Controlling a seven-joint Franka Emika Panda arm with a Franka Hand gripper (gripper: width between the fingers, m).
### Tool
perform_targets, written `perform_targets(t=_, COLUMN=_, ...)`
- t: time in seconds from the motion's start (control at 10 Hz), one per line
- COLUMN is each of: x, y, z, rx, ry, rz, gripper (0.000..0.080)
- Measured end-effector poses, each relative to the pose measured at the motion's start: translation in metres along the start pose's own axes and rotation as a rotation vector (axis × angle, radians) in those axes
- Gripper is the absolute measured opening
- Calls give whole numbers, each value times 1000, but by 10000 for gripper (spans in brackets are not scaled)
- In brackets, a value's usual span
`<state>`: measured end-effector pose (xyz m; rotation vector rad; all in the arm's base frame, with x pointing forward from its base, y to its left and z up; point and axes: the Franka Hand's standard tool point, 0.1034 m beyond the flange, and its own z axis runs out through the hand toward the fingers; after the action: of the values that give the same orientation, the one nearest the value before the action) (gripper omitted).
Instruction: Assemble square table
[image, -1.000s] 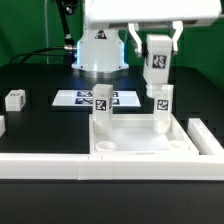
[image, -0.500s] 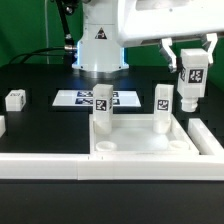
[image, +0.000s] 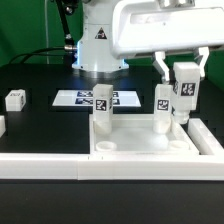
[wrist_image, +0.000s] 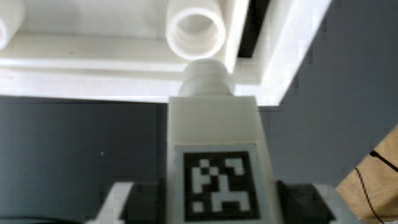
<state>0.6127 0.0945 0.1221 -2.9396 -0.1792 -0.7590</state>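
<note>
The square tabletop (image: 140, 146) lies upturned at the front, against the white rail. Two tagged legs stand in its far sockets: one on the exterior view's left (image: 101, 110), one on the right (image: 162, 108). My gripper (image: 185, 88) is shut on a third tagged leg (image: 185, 90), held upright just right of the right standing leg, above the top's right rim. In the wrist view the held leg (wrist_image: 215, 140) points down at the tabletop rim (wrist_image: 107, 70) and a round socket (wrist_image: 196, 30). A fourth leg block (image: 14, 99) lies at the far left.
The marker board (image: 80, 99) lies flat behind the tabletop. A long white rail (image: 60, 167) runs along the front edge. The robot base (image: 97, 45) stands at the back with cables beside it.
My gripper with the held leg swung from above the right standing leg out to the exterior view's right, then came back left and lower, close beside that leg.
</note>
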Motion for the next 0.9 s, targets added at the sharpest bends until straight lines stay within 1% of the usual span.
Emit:
perform_targets(t=0.1, x=1, y=2, z=6, rx=5, ry=-1, rz=-1, gripper=296)
perform_targets(t=0.2, x=1, y=6, z=11, rx=4, ry=-3, rz=1, gripper=296)
perform_targets(t=0.4, x=-6, y=9, z=19, rx=2, ry=-11, rz=3, gripper=296)
perform_targets(t=0.9, x=-20, y=0, z=32, rx=11, ry=-32, rz=-4, gripper=296)
